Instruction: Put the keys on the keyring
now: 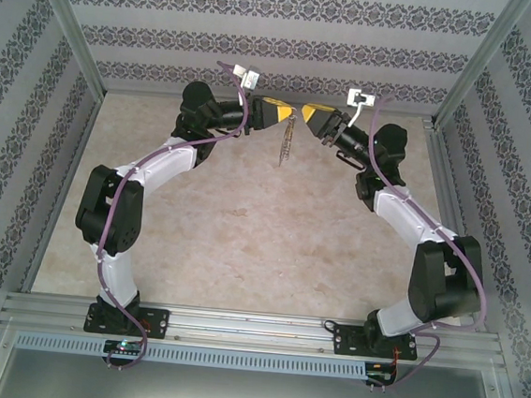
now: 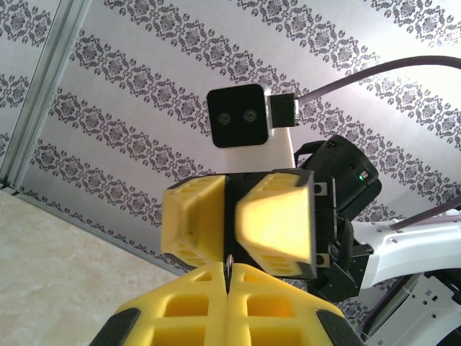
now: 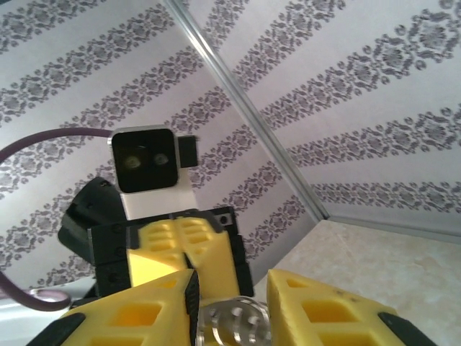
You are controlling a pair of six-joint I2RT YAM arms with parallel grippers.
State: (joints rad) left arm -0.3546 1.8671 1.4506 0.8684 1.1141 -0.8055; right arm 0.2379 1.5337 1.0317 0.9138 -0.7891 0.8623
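At the back middle of the table my two grippers meet tip to tip, raised above the surface. My left gripper (image 1: pixel 289 116) (image 2: pixel 229 272) is shut on a thin silver metal piece with holes that hangs down from its fingertips. In the left wrist view just the piece's narrow edge (image 2: pixel 228 264) pokes out between the closed yellow fingers. My right gripper (image 1: pixel 305 114) (image 3: pixel 232 290) faces it and is closing on this silver metal piece with round dimples (image 3: pixel 234 324), apparently the key. Its yellow head is hidden.
The beige tabletop (image 1: pixel 244 225) spreads out below both arms. Patterned walls (image 1: pixel 280 50) and aluminium corner posts (image 1: pixel 70 34) close in the back and sides. A metal rail (image 1: pixel 253 328) runs along the near edge by the arm bases.
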